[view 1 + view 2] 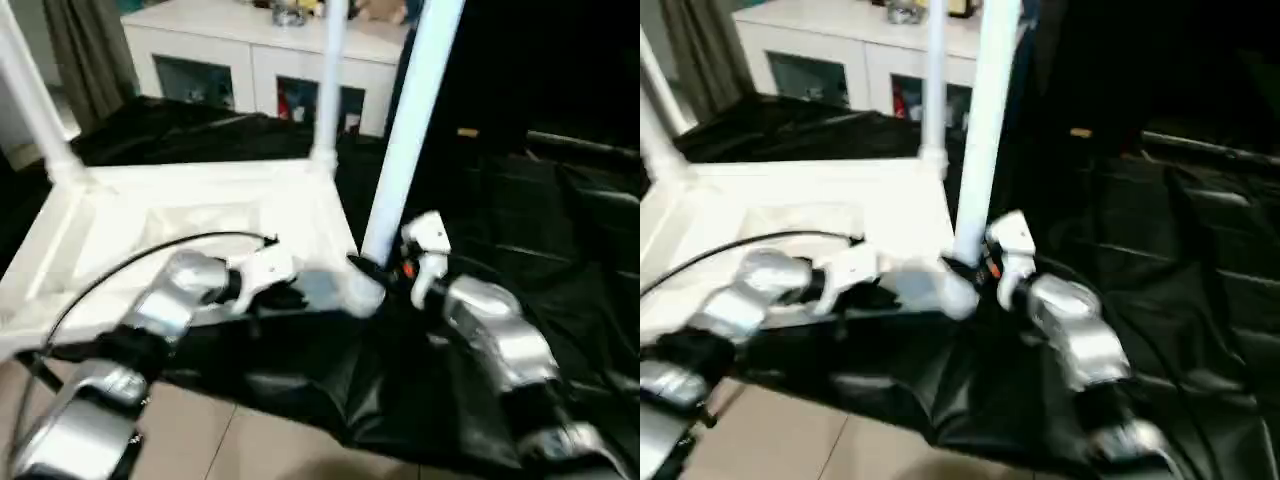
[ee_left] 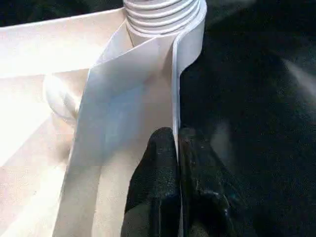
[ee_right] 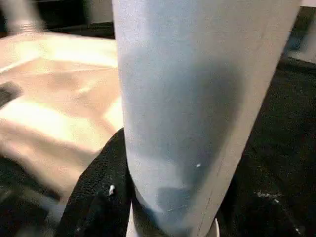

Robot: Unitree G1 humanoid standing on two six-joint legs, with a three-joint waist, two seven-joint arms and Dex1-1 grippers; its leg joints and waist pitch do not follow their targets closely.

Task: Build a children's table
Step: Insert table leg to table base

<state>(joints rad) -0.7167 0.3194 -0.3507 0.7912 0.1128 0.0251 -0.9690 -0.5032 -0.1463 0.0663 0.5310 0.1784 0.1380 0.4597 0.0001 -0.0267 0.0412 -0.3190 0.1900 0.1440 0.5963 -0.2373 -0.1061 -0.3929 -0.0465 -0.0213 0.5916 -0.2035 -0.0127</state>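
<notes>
White plastic is under both my hands: the table top (image 1: 190,235) lies upside down on a black cloth (image 1: 520,230), ribs up, with the near corner toward me. My left gripper (image 2: 176,148) is nipped almost shut on the thin upright edge of the top's side wall, one black finger (image 2: 158,168) on each face of it, just short of the threaded corner socket (image 2: 163,15). My right gripper (image 1: 385,272) stands about half open around the foot of a long white leg (image 1: 410,120), which rises steeply from that near corner; the leg's tube runs between my fingers, and from the head views I take it to be gripped, though blur hides the contact. Two more legs (image 1: 328,80) already stand in the far corners. Behind them is a white cabinet (image 1: 250,50) with glass doors.
</notes>
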